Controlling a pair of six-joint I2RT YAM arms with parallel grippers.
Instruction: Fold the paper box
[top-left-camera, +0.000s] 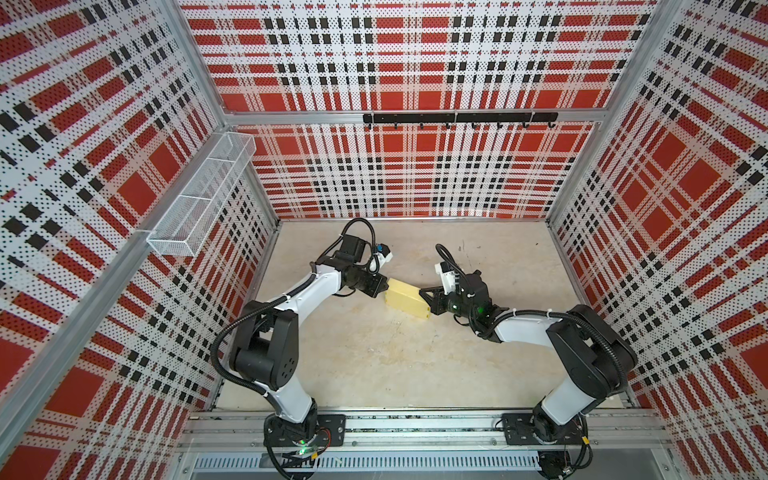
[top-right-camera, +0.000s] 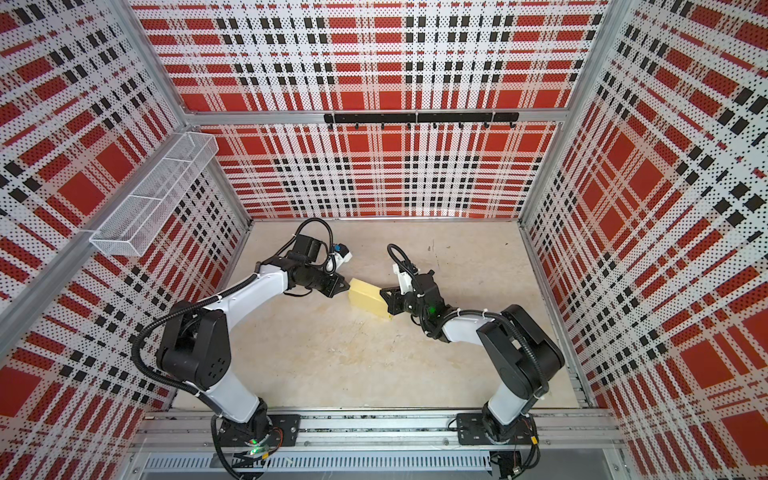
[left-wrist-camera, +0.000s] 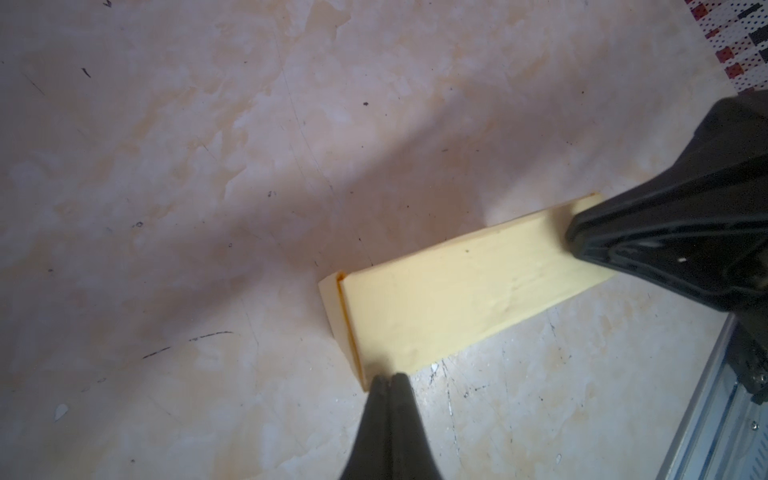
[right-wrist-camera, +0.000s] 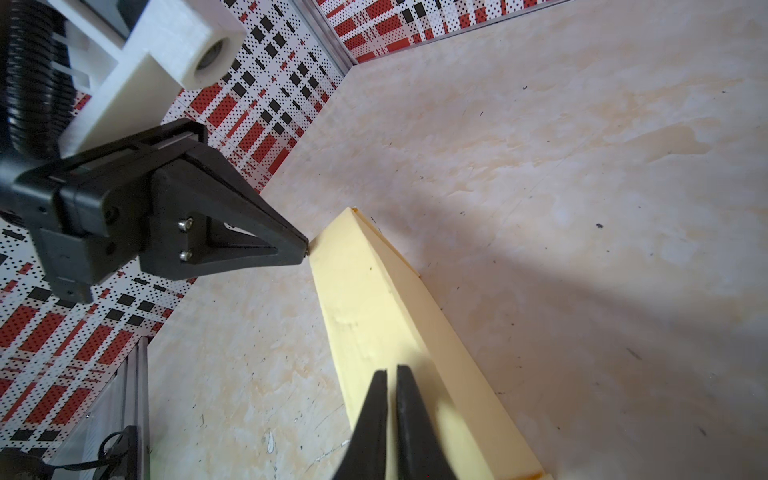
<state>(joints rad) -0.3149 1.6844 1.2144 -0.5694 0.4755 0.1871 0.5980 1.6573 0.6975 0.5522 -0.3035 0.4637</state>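
Note:
The paper box lies folded on the beige table, a pale yellow, long flat block, slanting between the two arms in both top views. My left gripper is shut, with its tips touching the near corner of the box's left end. It holds nothing. My right gripper rests over the top face of the box near its right end. Its jaws are shut to a narrow slit, with nothing seen between them. Each wrist view shows the other gripper's tip at the far end of the box.
Plaid perforated walls close in the table on three sides. A white wire basket hangs on the left wall, and a black hook rail runs along the back wall. The arm bases sit on a metal rail at the front edge.

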